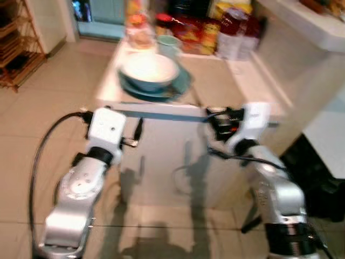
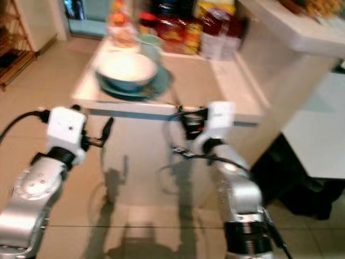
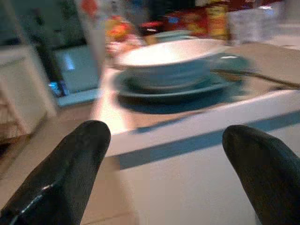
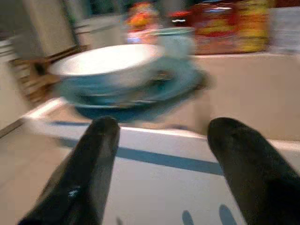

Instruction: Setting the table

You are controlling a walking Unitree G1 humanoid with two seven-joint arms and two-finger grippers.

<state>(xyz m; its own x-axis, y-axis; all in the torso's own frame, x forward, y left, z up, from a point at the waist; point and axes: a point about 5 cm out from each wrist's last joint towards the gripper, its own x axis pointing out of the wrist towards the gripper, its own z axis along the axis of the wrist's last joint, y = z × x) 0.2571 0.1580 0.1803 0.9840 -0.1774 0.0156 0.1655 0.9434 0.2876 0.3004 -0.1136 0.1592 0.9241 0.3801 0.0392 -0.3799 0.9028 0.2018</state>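
Observation:
A white bowl point(image 1: 149, 69) sits on a teal plate point(image 1: 182, 83) near the front edge of a pale table point(image 1: 226, 86). A light teal cup point(image 1: 168, 44) stands just behind them. A thin utensil point(image 3: 255, 75) lies on the table beside the plate. Both arms are raised in front of the table's near edge, short of the tabletop. My left gripper point(image 3: 164, 159) is open and empty and points at the bowl and plate. My right gripper point(image 4: 161, 154) is also open and empty, level with the table edge point(image 4: 154, 157). The frames are blurred.
Red and yellow food packets point(image 1: 199, 32) and a white bag point(image 1: 233, 38) crowd the table's far end. A white counter point(image 1: 307, 21) runs along the right, with a dark object point(image 1: 318, 178) on the floor below it. A wooden rack point(image 1: 13, 48) stands at far left.

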